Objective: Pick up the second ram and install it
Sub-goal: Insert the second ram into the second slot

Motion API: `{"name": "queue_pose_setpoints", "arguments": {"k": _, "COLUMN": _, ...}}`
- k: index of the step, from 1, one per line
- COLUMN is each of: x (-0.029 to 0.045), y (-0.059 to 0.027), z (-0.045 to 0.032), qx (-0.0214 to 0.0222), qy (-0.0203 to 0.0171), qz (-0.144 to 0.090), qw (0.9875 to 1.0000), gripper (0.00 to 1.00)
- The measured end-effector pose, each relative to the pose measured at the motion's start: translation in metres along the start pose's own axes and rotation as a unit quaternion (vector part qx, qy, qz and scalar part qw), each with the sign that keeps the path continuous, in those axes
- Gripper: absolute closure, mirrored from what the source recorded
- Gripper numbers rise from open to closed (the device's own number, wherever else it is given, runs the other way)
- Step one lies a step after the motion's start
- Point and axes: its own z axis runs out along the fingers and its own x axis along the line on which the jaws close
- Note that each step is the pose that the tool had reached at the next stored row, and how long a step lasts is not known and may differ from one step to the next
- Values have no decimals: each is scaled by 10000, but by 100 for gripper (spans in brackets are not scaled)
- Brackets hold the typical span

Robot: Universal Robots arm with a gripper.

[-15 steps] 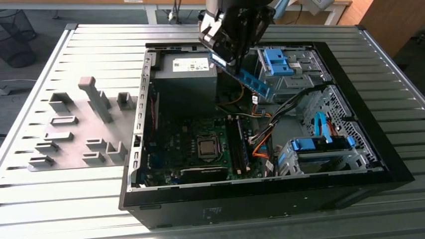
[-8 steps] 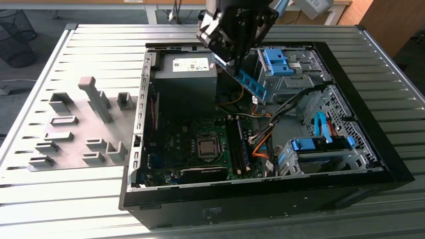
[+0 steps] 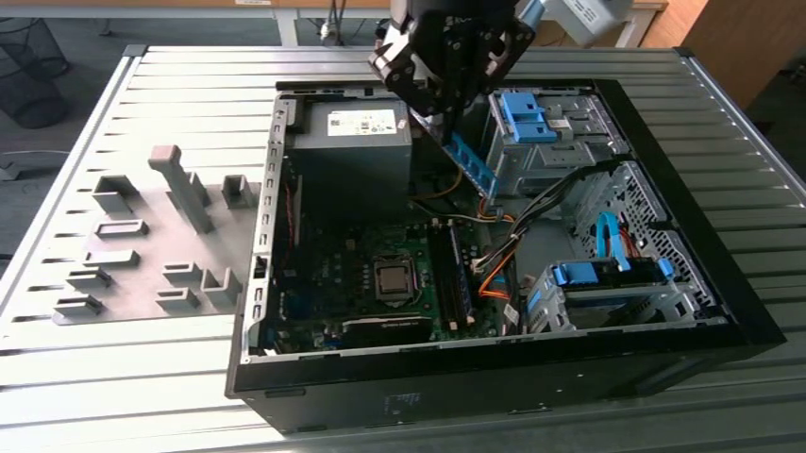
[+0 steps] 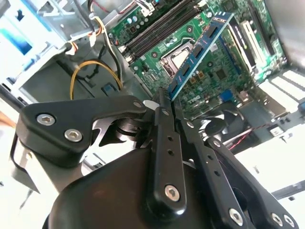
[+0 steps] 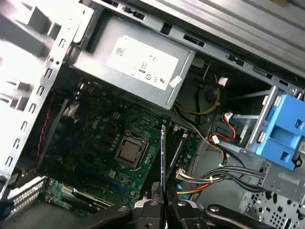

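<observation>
Above the open computer case [image 3: 271, 283] on the table [image 3: 126, 377], the pincer [image 3: 444, 118] is clenched on the middle part of the second ram [image 3: 473, 165]. The stick hangs tilted from the pincer, in the air. Under the pincer lies the green motherboard [image 3: 377, 283], apart from the stick. The grey power supply [image 3: 353, 127] is just beside the pincer.

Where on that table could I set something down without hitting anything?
The slatted table is bare between the grey holder blocks and its edge nearest the exterior camera, and beyond them too. The computer case is crowded: cables fill the gap beside the drive cages, and the hand holds the second ram above.
</observation>
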Motion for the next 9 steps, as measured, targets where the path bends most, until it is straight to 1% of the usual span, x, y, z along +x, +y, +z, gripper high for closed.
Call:
{"name": "queue_pose_setpoints", "arguments": {"k": 2, "x": 0, "y": 0, "z": 2, "qx": 6, "qy": 0, "qz": 174, "qw": 9998, "gripper": 86}}
{"name": "queue_pose_setpoints", "arguments": {"k": 4, "x": 0, "y": 0, "z": 3, "qx": 12, "qy": -1, "qz": 351, "qw": 9994, "gripper": 86}}
{"name": "queue_pose_setpoints", "arguments": {"k": 7, "x": 0, "y": 0, "z": 6, "qx": 21, "qy": -1, "qz": 628, "qw": 9980, "gripper": 86}}
{"name": "queue_pose_setpoints", "arguments": {"k": 9, "x": 0, "y": 0, "z": 9, "qx": 27, "qy": -1, "qz": 807, "qw": 9967, "gripper": 86}}
